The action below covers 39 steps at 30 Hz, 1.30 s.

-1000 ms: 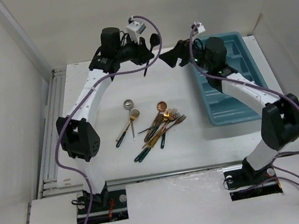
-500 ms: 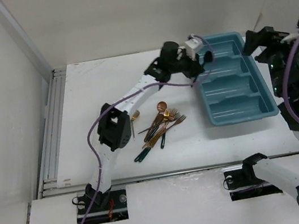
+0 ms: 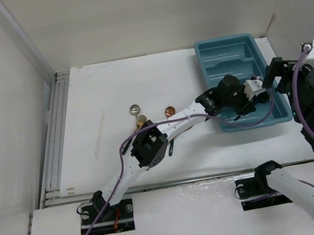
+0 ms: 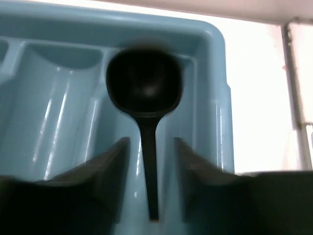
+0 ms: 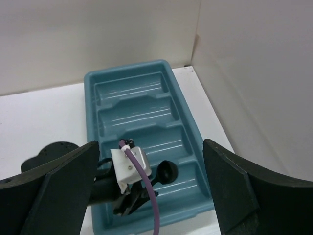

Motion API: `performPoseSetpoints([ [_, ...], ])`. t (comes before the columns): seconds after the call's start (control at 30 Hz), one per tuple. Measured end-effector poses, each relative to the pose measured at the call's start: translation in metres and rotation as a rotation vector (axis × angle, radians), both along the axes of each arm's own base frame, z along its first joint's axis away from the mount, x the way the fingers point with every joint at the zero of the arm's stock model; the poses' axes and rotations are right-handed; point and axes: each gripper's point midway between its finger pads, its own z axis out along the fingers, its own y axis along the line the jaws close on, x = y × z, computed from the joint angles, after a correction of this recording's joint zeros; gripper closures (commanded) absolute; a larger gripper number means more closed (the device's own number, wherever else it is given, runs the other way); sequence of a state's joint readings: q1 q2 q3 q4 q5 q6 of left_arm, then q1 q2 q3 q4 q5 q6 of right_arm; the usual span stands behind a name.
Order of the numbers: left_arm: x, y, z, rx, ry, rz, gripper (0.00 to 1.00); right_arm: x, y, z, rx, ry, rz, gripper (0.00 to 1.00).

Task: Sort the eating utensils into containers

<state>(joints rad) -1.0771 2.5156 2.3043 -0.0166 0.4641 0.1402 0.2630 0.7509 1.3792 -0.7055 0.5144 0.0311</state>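
The left tool (image 4: 151,142) hangs low over the teal tray (image 3: 221,49), at the slot nearest the arm bases. Its fingers (image 4: 110,166) stand only a little apart. A dark spoon (image 4: 145,85) lies lengthwise in that end slot, right beside the tray's outer wall, with its bowl pointing away from the tool. Its thin handle runs back between the two fingers, and a strip of teal shows on either side of it, so in the left wrist view the fingers are not pressing on it. The right tool (image 5: 150,145) is spread wide with nothing between its fingers, held high above the tray and looking down on all four slots and on the left tool. The other three slots look bare. The remaining utensils (image 3: 137,119), copper and dark-handled, lie in a loose heap on the white tabletop (image 3: 110,89), well left of the tray. The left arm (image 3: 176,123) reaches over them and hides part of the heap.
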Motion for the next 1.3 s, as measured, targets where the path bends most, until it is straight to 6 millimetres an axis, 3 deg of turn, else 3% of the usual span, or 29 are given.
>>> performPoseSetpoints([
  [0.03,0.002,0.001,-0.002,0.007,-0.009,0.004,0.21,-0.005,-0.002,0.000,-0.005,-0.001,-0.001,0.09],
  [0.07,0.005,0.003,-0.004,0.015,-0.021,0.009,0.07,-0.011,-0.004,0.001,-0.011,-0.004,-0.001,0.07],
  [0.1,0.009,0.005,-0.006,0.026,-0.020,0.023,0.00,-0.015,-0.005,0.001,-0.016,-0.008,0.000,0.07],
  [0.23,0.030,0.016,-0.008,0.067,-0.055,0.106,0.00,-0.020,-0.003,0.004,-0.053,-0.011,0.030,0.06],
  [0.3,0.045,0.030,0.004,0.083,-0.071,0.168,0.00,-0.011,0.003,0.002,-0.072,0.007,0.061,0.06],
  [0.37,0.068,0.053,0.030,0.086,-0.088,0.253,0.08,0.005,0.014,-0.002,-0.085,0.031,0.106,0.06],
  [0.4,0.082,0.073,0.047,0.091,-0.094,0.305,0.18,0.015,0.021,-0.004,-0.090,0.042,0.134,0.06],
  [0.43,0.097,0.099,0.069,0.089,-0.101,0.363,0.34,0.027,0.030,-0.007,-0.093,0.053,0.166,0.08],
  [0.47,0.113,0.129,0.094,0.080,-0.114,0.427,0.77,0.039,0.038,-0.011,-0.097,0.063,0.198,0.08],
  [0.5,0.129,0.164,0.114,0.075,-0.123,0.497,0.85,0.051,0.046,-0.018,-0.097,0.074,0.226,0.08],
  [0.57,0.153,0.259,0.150,0.086,-0.143,0.671,0.82,0.070,0.062,-0.035,-0.099,0.108,0.277,0.08],
  [0.63,0.167,0.359,0.165,0.101,-0.148,0.866,0.61,0.087,0.079,-0.056,-0.104,0.159,0.322,0.08],
  [0.73,0.161,0.475,0.141,0.182,-0.096,1.098,0.41,0.104,0.109,-0.082,-0.122,0.228,0.390,0.08],
  [0.83,0.145,0.537,0.074,0.327,0.024,1.194,0.35,0.113,0.139,-0.099,-0.134,0.267,0.459,0.08],
  [0.93,0.126,0.566,-0.006,0.511,0.193,1.189,0.30,0.117,0.164,-0.114,-0.142,0.302,0.507,0.08],
  [1.07,0.103,0.586,-0.073,0.670,0.355,1.164,0.35,0.119,0.183,-0.126,-0.135,0.326,0.535,0.08],
  [1.13,0.095,0.601,-0.085,0.697,0.400,1.178,0.40,0.118,0.189,-0.128,-0.131,0.331,0.534,0.09],
  [1.23,0.100,0.623,-0.082,0.691,0.390,1.219,0.45,0.116,0.196,-0.130,-0.120,0.330,0.532,0.10],
  [1.3,0.102,0.627,-0.078,0.687,0.369,1.209,0.45,0.116,0.200,-0.132,-0.112,0.335,0.532,0.12],
])
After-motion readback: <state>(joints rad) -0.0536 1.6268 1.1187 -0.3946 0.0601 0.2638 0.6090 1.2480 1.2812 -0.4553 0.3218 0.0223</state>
